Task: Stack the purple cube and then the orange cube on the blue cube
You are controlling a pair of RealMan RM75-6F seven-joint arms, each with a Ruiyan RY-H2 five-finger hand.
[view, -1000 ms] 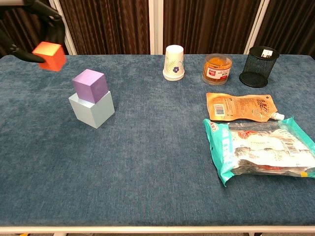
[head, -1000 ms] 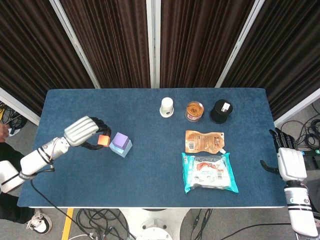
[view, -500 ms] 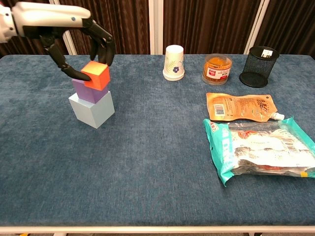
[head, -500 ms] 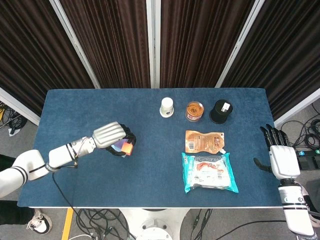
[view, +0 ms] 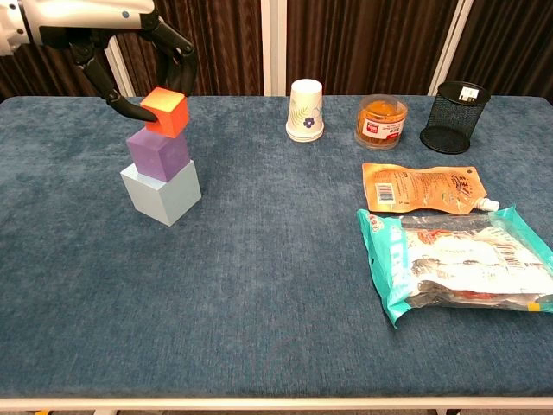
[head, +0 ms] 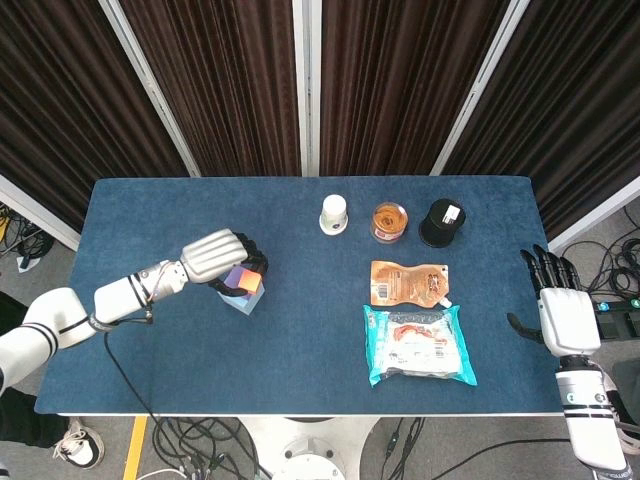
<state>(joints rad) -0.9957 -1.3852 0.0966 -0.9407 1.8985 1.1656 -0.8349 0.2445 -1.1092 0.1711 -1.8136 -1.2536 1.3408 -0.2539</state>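
Table came first, a broad blue cloth top that carried everything. Next in size was the teal snack bag lying flat at the near right, and just behind it lay the orange pouch, the two edges very close. Over on the left stood the stack: the blue cube sat on the cloth and the purple cube sat squarely on top of it, a little turned. Above that, the orange cube was at the purple cube's top, tilted slightly, and the left hand held it, dark fingers curled around its sides from above; whether it rested fully on the purple cube could not be told. Along the far edge stood the black mesh cup, then the amber jar just beside it, then the white paper cup upside down. Off the table's right edge, the right hand hung with its fingers spread and held nothing.
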